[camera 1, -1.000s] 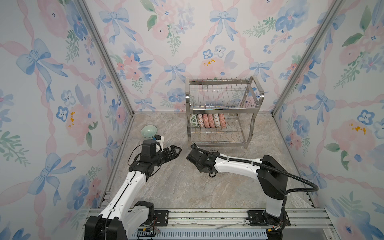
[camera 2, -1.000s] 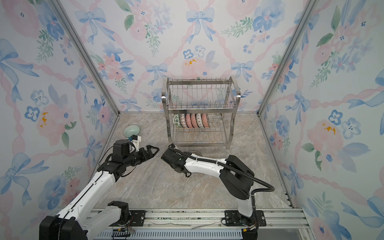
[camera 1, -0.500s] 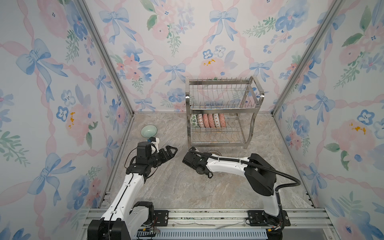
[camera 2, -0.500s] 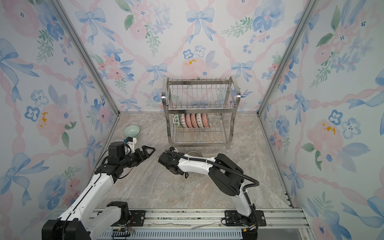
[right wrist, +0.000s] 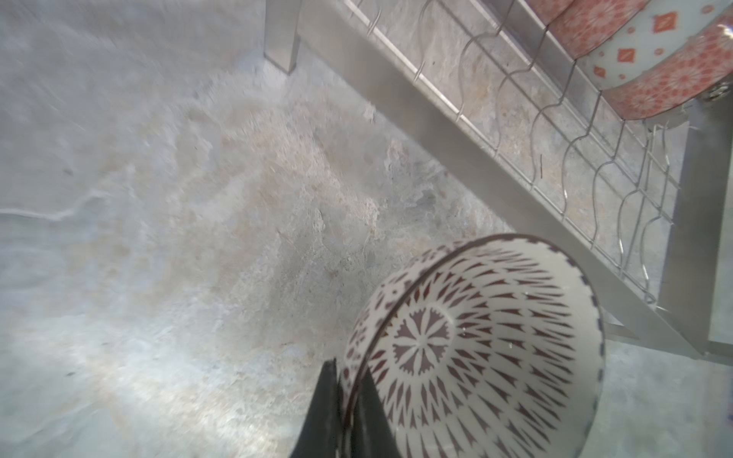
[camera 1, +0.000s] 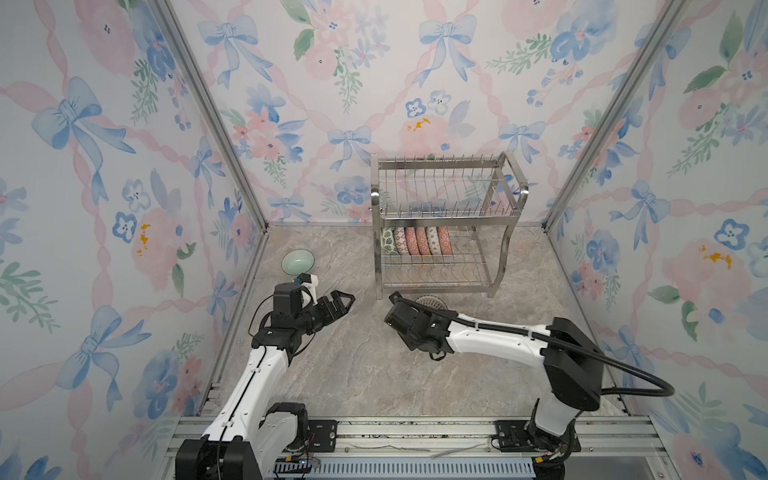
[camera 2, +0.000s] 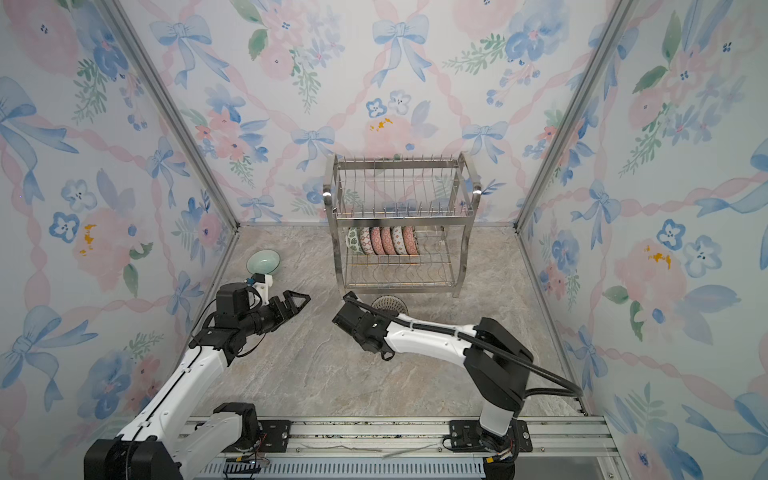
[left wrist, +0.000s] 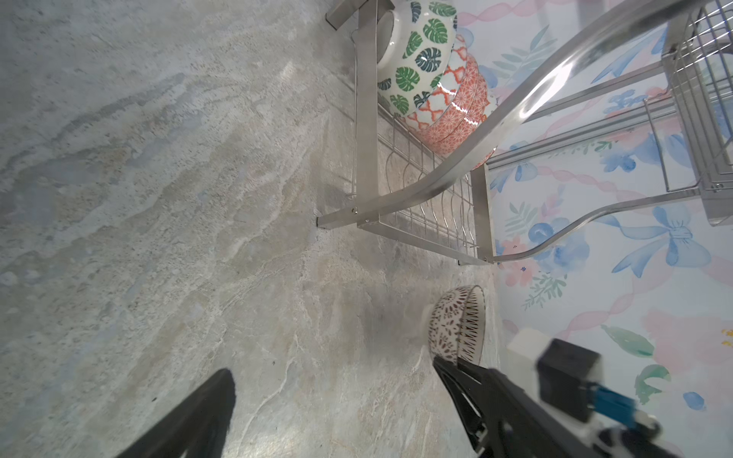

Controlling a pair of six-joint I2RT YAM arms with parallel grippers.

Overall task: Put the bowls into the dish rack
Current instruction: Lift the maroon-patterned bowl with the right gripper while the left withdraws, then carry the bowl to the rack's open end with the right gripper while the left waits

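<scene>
Bowls (camera 1: 420,241): six racked, pale green one (camera 1: 297,262) loose, dark-patterned one (right wrist: 476,349) pinched by right fingers (right wrist: 321,412); left fingers (left wrist: 190,420) spread, empty.

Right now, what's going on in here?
The right gripper is shut on the rim of a dark-patterned bowl just in front of the dish rack. The left gripper is open and empty. A row of bowls already stands in the rack's lower tier; a pale green bowl waits on the table.

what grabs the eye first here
The shiny two-tier dish rack stands at the back, patterned bowls on edge along its lower tier. In front of it, the right gripper has its jaws shut on the rim of a dark floral bowl; a pale green bowl sits by the left wall.
</scene>
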